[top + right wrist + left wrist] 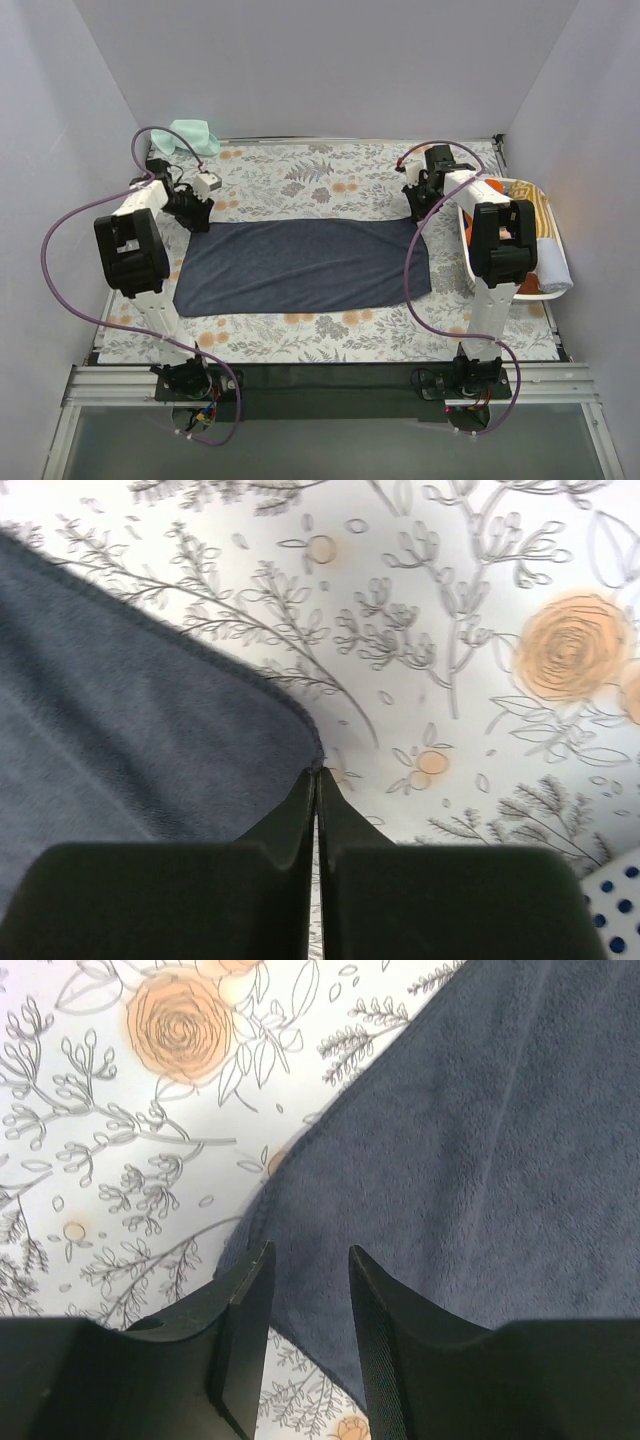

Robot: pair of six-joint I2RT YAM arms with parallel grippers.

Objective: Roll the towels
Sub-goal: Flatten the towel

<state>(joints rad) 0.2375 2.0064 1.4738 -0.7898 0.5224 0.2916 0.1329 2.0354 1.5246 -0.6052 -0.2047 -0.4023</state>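
A dark navy towel (300,265) lies spread flat on the floral table covering (330,175). My left gripper (195,215) is at its far left corner. In the left wrist view that gripper (308,1250) is open, its fingers straddling the towel (480,1140) near the corner. My right gripper (418,212) is at the far right corner. In the right wrist view it (318,772) is shut, its tips pinching the hem of the towel's (130,730) rounded corner. A mint green towel (193,135) lies bunched at the back left.
A white oval basket (510,182) stands along the right edge, behind my right arm. It holds a yellow-striped towel (543,205) and a pale rolled towel (555,265). Grey walls close in the table on three sides.
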